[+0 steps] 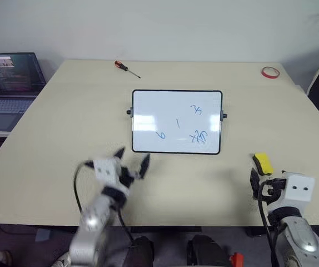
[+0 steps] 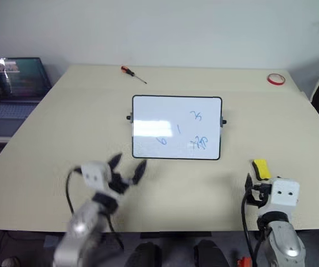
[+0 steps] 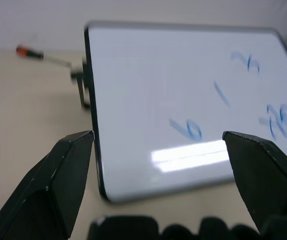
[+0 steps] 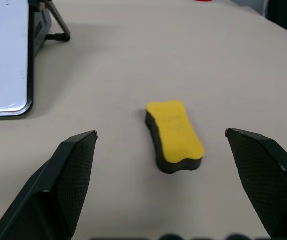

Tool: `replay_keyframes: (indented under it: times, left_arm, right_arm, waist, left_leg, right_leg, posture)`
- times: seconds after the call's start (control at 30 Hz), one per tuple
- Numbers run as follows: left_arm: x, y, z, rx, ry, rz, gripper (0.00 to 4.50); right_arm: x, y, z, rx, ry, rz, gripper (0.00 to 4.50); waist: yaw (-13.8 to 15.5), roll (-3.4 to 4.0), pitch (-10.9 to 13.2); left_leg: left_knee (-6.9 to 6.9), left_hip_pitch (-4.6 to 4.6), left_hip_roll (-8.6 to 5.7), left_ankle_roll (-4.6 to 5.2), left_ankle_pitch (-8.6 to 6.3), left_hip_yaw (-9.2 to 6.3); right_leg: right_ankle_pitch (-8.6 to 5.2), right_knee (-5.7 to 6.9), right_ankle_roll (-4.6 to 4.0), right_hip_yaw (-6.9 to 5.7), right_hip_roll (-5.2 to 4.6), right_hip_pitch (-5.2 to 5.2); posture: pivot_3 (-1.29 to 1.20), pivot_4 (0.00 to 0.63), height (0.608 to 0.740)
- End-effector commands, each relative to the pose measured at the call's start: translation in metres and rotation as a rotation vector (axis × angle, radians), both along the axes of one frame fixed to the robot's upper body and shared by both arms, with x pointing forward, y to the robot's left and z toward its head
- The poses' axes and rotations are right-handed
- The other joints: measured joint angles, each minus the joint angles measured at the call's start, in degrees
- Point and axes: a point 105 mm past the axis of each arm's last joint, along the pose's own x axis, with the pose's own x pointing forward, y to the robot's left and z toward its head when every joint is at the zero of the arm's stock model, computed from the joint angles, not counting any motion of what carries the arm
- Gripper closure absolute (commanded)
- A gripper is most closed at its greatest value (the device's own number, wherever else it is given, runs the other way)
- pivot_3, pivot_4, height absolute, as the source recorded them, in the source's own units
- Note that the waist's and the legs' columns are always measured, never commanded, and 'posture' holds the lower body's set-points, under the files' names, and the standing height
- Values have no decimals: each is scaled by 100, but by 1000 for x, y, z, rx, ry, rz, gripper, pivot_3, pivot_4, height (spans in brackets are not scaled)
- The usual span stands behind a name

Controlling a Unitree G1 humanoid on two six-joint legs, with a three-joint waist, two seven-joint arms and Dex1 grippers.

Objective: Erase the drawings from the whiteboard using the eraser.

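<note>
Though near eraser [image 4: 174, 136], right pincer [image 4: 161, 145] agape, empty.

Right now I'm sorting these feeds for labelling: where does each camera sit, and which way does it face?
Left and right eye views: head camera, looking down over the table; whiteboard centre, left gripper and right gripper below.
Left wrist view: looks along its open fingers at the drawings.
Right wrist view: looks along its open fingers at the eraser.
Both wrist views share the whiteboard.
</note>
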Motion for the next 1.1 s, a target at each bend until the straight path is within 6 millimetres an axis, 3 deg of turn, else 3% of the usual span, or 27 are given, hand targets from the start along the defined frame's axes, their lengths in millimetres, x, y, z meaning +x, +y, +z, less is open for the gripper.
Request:
replay_keyframes:
  times: [0.03,0.3,0.5,0.67,0.8,1.1]
  left_arm:
    - [5,-38,1,-10,26,-269,0]
    - [-2,-96,8,103,-39,-748,0]
    - [-11,-126,-15,344,-82,-1007,0]
    - [-9,-136,-23,470,-125,-1072,0]
    - [-9,-142,-22,473,-144,-1080,0]
    - [-10,-138,-21,479,-145,-1059,0]
  right_arm:
    - [4,-7,11,-20,-36,2,19]
    - [18,-25,22,-48,-54,14,19]
    - [30,-23,17,-3,-15,71,19]
    - [42,-11,10,9,28,171,19]
    - [51,-8,9,16,39,211,19]
    - [61,-18,-6,40,116,204,19]
  waist:
    - [-2,4,-3]
    - [-11,1,-1]
    - [-12,1,-1]
    - [-7,1,-1]
    - [-15,1,0]
    - [-6,1,0]
  left_leg:
    - [-2,1,-3,0,0,6]
    - [-6,-2,-6,2,-1,18]
    - [-4,0,-11,2,-1,22]
    - [-4,-5,-10,3,-2,16]
    - [-3,-6,-11,4,-2,20]
    - [-2,-10,-9,4,-3,15]
  right_leg:
    - [-1,0,3,2,0,0]
    - [12,-2,-13,9,-1,-6]
    - [12,-3,-13,10,0,-3]
    - [12,-4,-13,12,1,-6]
    - [12,-4,-13,12,1,-6]
    - [12,-4,-13,14,0,-7]
  posture:
    - [0,150,740]
    - [0,150,740]
    - [0,150,740]
    - [0,150,740]
    - [0,150,740]
    - [0,150,740]
